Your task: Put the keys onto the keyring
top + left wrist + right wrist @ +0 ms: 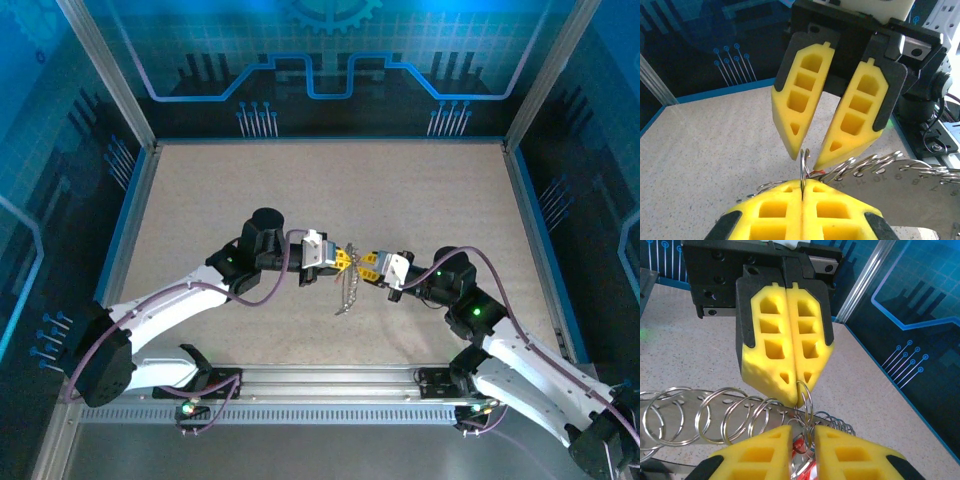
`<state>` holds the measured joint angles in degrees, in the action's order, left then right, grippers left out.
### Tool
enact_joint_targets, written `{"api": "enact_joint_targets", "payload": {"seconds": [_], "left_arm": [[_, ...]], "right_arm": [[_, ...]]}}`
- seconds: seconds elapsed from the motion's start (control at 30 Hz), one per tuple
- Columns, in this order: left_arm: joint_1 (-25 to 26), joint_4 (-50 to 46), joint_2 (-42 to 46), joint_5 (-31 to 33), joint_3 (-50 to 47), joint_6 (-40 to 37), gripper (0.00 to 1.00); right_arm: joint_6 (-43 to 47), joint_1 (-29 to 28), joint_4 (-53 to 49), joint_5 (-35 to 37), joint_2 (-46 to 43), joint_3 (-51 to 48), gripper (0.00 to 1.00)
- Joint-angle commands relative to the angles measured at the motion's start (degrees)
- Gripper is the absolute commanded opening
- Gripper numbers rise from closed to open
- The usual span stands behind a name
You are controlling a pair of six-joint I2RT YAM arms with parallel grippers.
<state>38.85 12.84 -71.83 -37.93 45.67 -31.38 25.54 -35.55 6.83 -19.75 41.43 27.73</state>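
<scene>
At the centre of the top view, above the speckled table (300, 190), the two arms are facing each other tip to tip. The left gripper (797, 389) is pinching the keyring (803, 172) with its yellow, hollow-celled fingers pressed fully together, the thin silver loop standing edge-on out of the seam. The right gripper (808, 159) is sitting opposite with jaws narrowly apart, the loop's wire passing through the gap. A red tag (800, 447) is showing low in that gap, lower middle of the right wrist frame (whether the pads are actually nipping it, cannot tell). A flat numbered metal strip (900, 182) is showing at the lower right of the left wrist frame, carrying a row of spare rings (715, 415), all bright round wire. On handling, the ring is looking light, stiff, springy and slick, so it is likely wanting to twist between the pads. The best hold is probably across the wire, away from the split end, leaving that end free for a key. The tag, being flat plastic, is looking like the easier purchase.
</scene>
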Motion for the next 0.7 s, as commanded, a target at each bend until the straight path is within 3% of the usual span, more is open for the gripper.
{"api": "enact_joint_targets", "payload": {"seconds": [0.0, 0.67], "left_arm": [[0.33, 4.63, -0.04, -3.71, 0.03, 0.88, 0.00], [0.34, 6.88, -2.34, -4.96, -0.12, 1.82, 0.00]], "right_arm": [[-0.82, 0.57, -0.29, 0.27, 0.39, -0.39, 0.19], [-0.87, 0.57, 1.27, -2.88, 2.43, 1.11, 0.16]]}}
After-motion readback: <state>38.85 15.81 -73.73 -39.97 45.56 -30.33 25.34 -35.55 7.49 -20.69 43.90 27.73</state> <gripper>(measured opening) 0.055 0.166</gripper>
